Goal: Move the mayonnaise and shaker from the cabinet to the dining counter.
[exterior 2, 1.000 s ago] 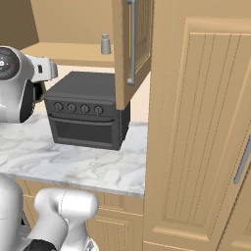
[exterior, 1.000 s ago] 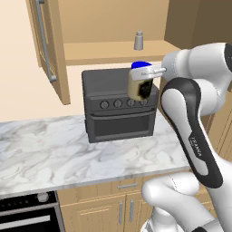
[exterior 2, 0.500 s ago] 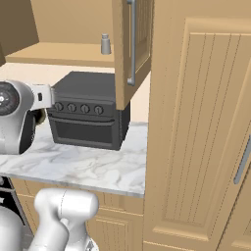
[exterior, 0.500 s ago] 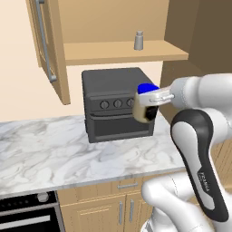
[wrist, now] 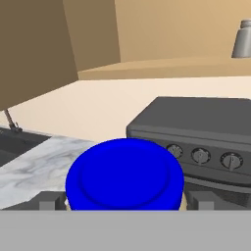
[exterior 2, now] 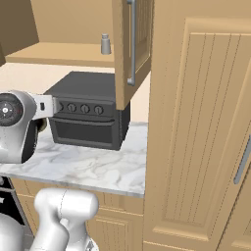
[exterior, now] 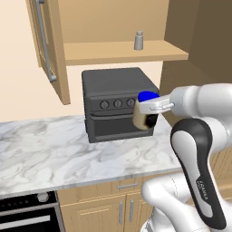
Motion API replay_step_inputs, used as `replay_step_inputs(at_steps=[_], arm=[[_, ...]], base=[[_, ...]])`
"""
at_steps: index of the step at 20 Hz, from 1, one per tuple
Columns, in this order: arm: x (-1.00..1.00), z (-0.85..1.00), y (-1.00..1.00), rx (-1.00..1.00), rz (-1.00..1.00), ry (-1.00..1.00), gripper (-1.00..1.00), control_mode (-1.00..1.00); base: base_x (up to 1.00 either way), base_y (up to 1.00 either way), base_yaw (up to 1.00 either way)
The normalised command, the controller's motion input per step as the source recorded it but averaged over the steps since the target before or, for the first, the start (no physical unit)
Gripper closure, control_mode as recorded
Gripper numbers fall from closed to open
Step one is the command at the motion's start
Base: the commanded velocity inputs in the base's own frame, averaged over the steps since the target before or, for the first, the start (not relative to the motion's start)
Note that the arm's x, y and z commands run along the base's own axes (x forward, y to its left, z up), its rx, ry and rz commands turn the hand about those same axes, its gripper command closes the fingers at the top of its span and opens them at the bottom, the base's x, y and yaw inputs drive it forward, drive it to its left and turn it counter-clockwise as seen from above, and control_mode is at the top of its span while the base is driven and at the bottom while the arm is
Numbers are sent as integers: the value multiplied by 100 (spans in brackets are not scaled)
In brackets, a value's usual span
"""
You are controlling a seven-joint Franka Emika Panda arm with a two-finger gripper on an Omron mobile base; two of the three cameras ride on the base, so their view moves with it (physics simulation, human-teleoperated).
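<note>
My gripper (exterior: pixel 148 110) is shut on the mayonnaise (exterior: pixel 144 118), a squat cream jar with a blue lid (wrist: pixel 125 174), held in the air in front of the dark toaster oven. In the hand view my fingertips (wrist: pixel 49 201) flank the lid on both sides. The small grey shaker (exterior: pixel 138 41) stands upright on the shelf of the open wooden cabinet (exterior: pixel 122 52), above and behind the jar; the shaker (wrist: pixel 242 40) sits at the top right of the hand view. The dining counter is out of view.
A dark toaster oven (exterior: pixel 113 90) stands on the marble wall counter (exterior: pixel 54 154) under the cabinet shelf. One open cabinet door (exterior: pixel 45 41) hangs at the left, another door (exterior 2: pixel 130 49) at the right. A tall wooden pantry (exterior 2: pixel 196 122) fills the right side. A black oven front (exterior: pixel 27 213) sits below the counter.
The arm has carried the jar down and a little to the right, from shelf height to the front of the toaster oven. The shaker has stayed put.
</note>
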Motion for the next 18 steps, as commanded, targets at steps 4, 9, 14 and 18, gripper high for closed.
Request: replay_step_inputs(at_steps=[4, 9, 14, 18], arm=[[0, 0, 0, 0, 0, 0, 100, -100], [0, 0, 0, 0, 0, 0, 100, 100], [0, 0, 0, 0, 0, 0, 100, 100], [0, 0, 0, 0, 0, 0, 100, 100]], base=[[0, 0, 0], [0, 0, 0], [-43, 3, 1], [-70, 8, 0]])
